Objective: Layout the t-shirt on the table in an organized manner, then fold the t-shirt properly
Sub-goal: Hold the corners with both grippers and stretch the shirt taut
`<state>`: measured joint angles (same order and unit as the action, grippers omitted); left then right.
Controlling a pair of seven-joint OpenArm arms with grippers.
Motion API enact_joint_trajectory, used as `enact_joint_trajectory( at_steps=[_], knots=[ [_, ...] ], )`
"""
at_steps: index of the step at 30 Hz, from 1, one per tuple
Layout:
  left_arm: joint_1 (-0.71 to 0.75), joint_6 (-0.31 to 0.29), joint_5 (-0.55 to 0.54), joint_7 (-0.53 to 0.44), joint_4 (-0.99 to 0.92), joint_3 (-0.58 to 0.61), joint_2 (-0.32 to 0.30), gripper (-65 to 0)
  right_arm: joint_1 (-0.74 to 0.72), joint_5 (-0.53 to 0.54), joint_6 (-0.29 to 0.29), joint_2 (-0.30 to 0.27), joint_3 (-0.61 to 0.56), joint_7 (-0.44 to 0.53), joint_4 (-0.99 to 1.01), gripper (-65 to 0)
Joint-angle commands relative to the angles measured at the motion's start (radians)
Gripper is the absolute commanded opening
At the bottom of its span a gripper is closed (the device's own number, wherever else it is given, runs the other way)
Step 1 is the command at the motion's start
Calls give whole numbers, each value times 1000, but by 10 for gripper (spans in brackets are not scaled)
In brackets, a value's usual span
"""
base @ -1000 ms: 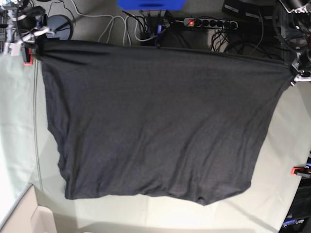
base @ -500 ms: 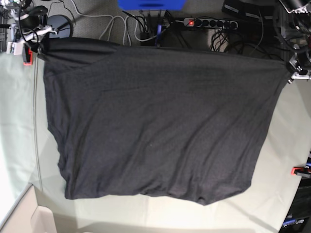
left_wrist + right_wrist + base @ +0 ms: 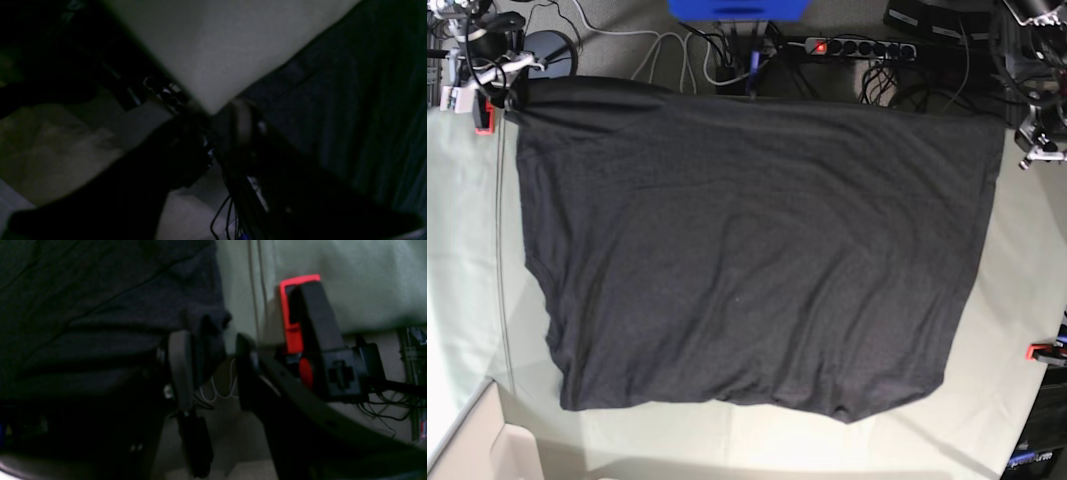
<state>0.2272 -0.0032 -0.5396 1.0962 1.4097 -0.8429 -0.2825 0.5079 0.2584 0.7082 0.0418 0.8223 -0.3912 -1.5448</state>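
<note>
Red clamp (image 3: 293, 313) beside right claw (image 3: 213, 370)

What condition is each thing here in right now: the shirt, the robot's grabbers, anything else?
Large charcoal cotton t-shirt: spread out on the table, plain side up, a few soft wrinkles.
Right gripper: open, shirt corner loose between its jaws.
Left gripper: clear of the shirt; partly open.
Red clamp: clamped on the table edge.
Black power strip: red switch lit.

right end effector (image 3: 210, 370): black curved fingers, grey pad | left end effector (image 3: 217, 133): dark, blurred
</note>
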Motion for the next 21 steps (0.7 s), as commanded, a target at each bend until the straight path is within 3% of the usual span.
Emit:
enact_joint_trajectory(
  at_steps=[1,4,11,17,21],
  knots=[
    [-1,4,-3,-6,15,-6,-22,-448,10,15,-10,-9,7,25,-21,-431],
    [-1,4,-3,-6,20,-6,-22,-418,8,15,-10,-9,7,27,-21,-430],
    [21,4,-3,-6,27,-6,-22,-417,1,17,-10,-9,13,27,-24,-426],
    [33,4,-3,-15,36,40,-21,-416,1,19,-10,-9,15,27,-24,-332],
    [42,4,-3,-18,36,92,-21,-415,1,19,-10,-9,13,28,-24,-312]
  ],
)
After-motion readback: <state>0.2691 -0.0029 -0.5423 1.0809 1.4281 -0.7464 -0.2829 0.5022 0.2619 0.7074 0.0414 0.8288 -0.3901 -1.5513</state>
